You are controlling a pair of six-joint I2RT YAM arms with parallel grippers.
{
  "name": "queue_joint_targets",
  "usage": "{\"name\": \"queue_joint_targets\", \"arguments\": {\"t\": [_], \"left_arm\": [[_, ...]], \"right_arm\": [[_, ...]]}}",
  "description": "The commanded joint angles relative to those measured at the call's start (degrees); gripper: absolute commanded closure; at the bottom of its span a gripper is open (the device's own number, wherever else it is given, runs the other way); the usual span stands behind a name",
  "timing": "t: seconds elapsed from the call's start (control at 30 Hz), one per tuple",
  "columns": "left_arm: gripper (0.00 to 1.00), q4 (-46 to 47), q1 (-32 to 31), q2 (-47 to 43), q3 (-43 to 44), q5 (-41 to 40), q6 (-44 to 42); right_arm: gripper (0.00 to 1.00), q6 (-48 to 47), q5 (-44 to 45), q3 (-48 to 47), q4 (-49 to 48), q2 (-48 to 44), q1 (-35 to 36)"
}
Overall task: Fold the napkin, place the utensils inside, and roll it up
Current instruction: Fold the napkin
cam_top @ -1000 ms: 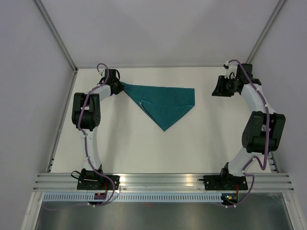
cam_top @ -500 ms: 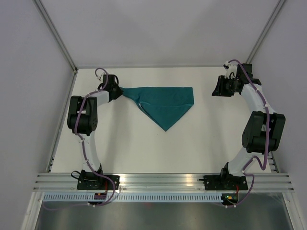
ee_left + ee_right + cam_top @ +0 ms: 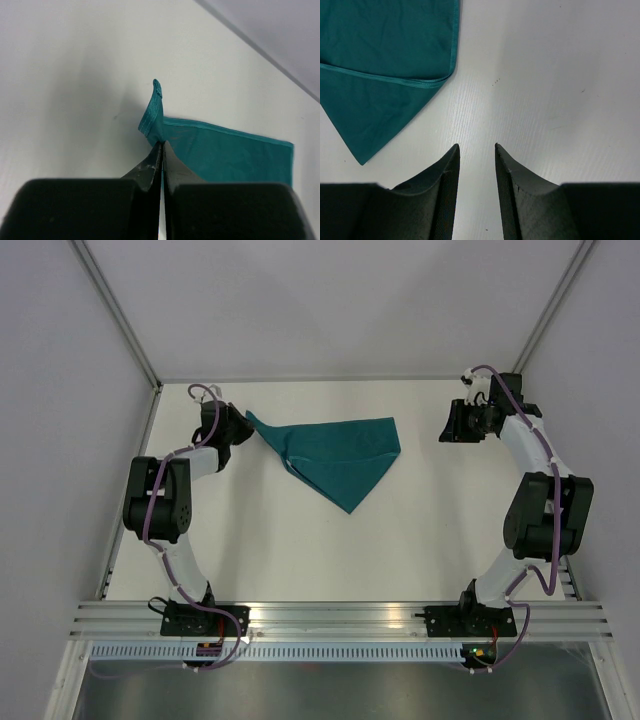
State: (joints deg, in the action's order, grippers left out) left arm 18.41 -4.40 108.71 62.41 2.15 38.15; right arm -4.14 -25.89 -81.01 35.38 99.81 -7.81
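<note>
Teal-green and faintly shiny, the napkin (image 3: 335,455) lies on the white table (image 3: 300,560), folded into a rough triangle. Its long edge runs along the far side and its point faces the near side. A hemmed edge of an upper layer crosses the cloth well in from that long edge.

At the napkin's left corner the left gripper (image 3: 243,424) has its jaws pressed together on the fabric. In the left wrist view a narrow hemmed tip of cloth stands up above the closed fingertips, while the rest spreads flat beyond them.

The right gripper (image 3: 447,423) hangs to the right of the napkin, apart from it — jaws spread, nothing between them. In its wrist view bare table lies beneath the fingers, and the napkin's right corner lies off to the upper left.
</note>
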Motion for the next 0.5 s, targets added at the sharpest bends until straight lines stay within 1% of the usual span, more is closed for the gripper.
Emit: {"name": "queue_joint_targets", "arguments": {"t": [0.0,0.03,0.07,0.1,0.17,0.23,0.27,0.37,0.47], "left_arm": [[0.98,14.4,-0.3,-1.8,-1.6,15.2,-5.2],[0.98,16.3,-0.5,-1.6,-1.4,17.3,-6.5],[0.98,17.3,-1.3,-1.0,-1.4,23.1,-7.4],[0.98,19.6,-1.7,-0.7,-1.5,26.5,-8.0],[0.98,19.5,-3.3,-0.3,-1.0,32.4,-10.6],[0.98,20.2,-4.2,0.1,-0.5,36.5,-12.4],[0.98,18.5,-4.7,0.3,-0.3,39.0,-12.9],[0.98,19.4,-5.3,1.3,-0.2,45.1,-12.8],[0.98,18.7,-5.8,1.1,-0.9,48.6,-14.1]], "right_arm": [[0.6,-1.1,-1.0,-0.5,0.5,-2.4,0.6],[0.6,-1.1,-1.0,-0.5,0.6,-2.4,0.8],[0.6,-1.3,-0.9,-0.6,0.7,-2.3,1.0],[0.6,-1.4,-0.8,-0.6,0.8,-2.3,1.1],[0.6,-1.7,-0.6,-0.9,1.1,-2.3,1.7],[0.6,-2.2,-0.4,-1.0,1.5,-2.3,2.4],[0.6,-2.4,-0.2,-1.2,1.7,-2.4,2.7],[0.6,-2.9,0.7,-1.2,1.8,-2.7,3.9],[0.6,-3.0,1.1,-1.1,2.1,-2.8,4.6]]}}
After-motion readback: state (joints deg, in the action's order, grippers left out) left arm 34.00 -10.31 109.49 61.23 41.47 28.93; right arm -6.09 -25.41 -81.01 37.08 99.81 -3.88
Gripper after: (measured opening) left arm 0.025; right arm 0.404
